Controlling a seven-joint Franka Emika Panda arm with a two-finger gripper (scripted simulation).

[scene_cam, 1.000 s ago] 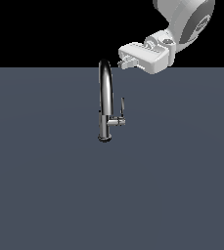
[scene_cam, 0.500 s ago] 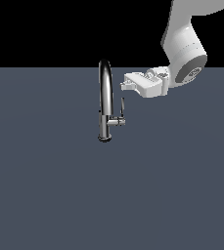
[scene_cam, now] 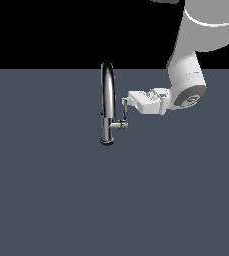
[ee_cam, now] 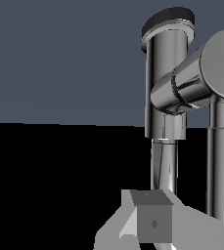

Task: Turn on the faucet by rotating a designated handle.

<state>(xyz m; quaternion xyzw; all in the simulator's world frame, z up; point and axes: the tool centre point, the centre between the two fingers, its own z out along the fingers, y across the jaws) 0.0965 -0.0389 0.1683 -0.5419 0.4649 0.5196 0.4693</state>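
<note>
Your gripper (scene_cam: 127, 101) sits just beside the handle (scene_cam: 124, 111) of the faucet (scene_cam: 107, 102); I cannot tell whether it is clenched. The surface (scene_cam: 61, 200) lies open all around.

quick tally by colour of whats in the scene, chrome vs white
chrome: 2, the faucet and its handle
white: 1, the robot arm with its gripper
total: 3
</note>
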